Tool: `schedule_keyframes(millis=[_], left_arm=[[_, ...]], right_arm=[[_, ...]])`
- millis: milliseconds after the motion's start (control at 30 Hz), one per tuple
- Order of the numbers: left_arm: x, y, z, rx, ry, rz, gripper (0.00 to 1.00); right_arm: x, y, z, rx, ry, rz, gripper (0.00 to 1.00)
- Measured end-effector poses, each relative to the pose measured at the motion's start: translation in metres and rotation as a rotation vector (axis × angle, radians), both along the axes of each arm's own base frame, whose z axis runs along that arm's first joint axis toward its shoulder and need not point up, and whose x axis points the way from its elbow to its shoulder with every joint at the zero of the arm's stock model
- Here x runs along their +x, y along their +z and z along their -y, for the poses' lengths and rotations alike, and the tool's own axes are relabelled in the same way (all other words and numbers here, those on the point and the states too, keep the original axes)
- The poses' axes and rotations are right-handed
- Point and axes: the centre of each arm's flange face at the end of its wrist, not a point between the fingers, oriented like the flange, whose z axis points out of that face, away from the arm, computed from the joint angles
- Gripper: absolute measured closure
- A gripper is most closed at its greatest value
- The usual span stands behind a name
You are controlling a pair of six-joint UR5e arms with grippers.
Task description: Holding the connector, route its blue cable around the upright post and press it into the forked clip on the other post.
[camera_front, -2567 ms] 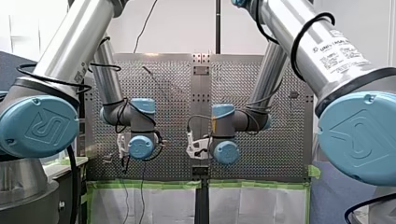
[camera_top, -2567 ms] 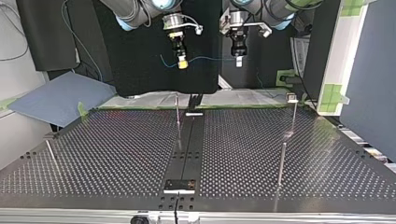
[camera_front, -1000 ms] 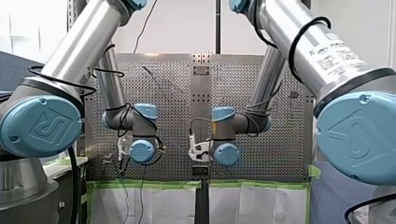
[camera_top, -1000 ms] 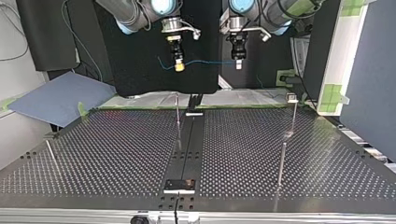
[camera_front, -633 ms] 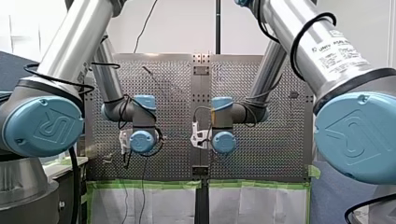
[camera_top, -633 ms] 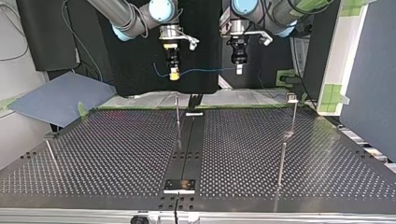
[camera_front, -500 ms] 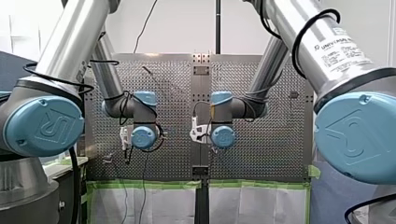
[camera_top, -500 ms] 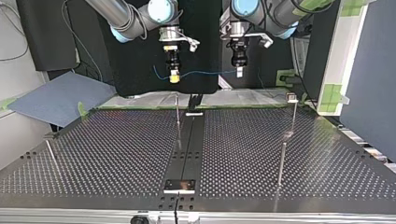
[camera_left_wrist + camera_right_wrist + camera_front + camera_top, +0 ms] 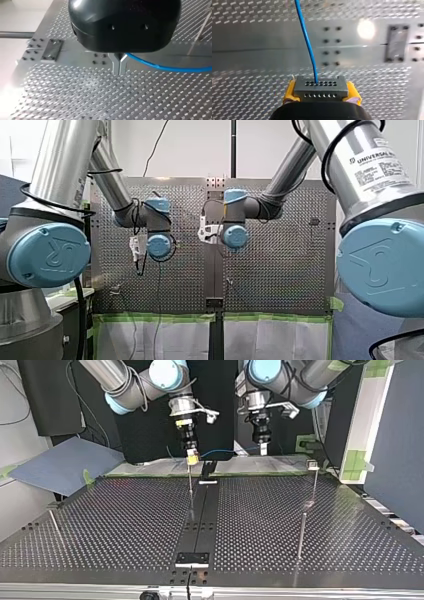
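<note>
My right pincer (image 9: 321, 93) is clamped on the grey connector (image 9: 320, 84), with its yellow pads (image 9: 289, 91) pressing on either side (the rows of holes face outward). The blue cable (image 9: 308, 42) leaves one hole and runs away over the perforated desk (image 9: 125, 525). In the top view this pincer hangs at the desk's far edge, just above the tip of the thin upright post (image 9: 190, 485); I cannot tell whether they touch. From there the cable spans rightward to my left pincer (image 9: 119, 72), whose metal fingers (image 9: 116, 63) are pressed together on it, above the desk. Further right in the top view stands a second post (image 9: 314, 485) with a pale head, well apart from the cable.
</note>
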Motion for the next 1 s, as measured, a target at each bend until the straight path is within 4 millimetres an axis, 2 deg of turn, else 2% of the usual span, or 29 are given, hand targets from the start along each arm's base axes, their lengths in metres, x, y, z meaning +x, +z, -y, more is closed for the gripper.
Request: schedule_keyframes(millis=[300, 400, 767, 1000], left_arm=[[0.016, 0.051, -0.011, -0.036, 0.095, 0.052, 1.00], [0.019, 0.067, -0.015, -0.047, 0.115, 0.068, 1.00], [0.042, 0.137, -0.038, -0.096, 0.159, 0.152, 1.00], [0.052, 0.182, -0.060, -0.106, 0.159, 0.205, 1.00]], right_arm=[[0.010, 0.074, 0.005, -0.055, 0.032, 0.054, 1.00], [0.014, 0.089, 0.008, -0.062, 0.044, 0.058, 1.00], [0.029, 0.125, 0.017, -0.067, 0.105, 0.051, 1.00], [0.039, 0.141, 0.023, -0.060, 0.143, 0.037, 1.00]])
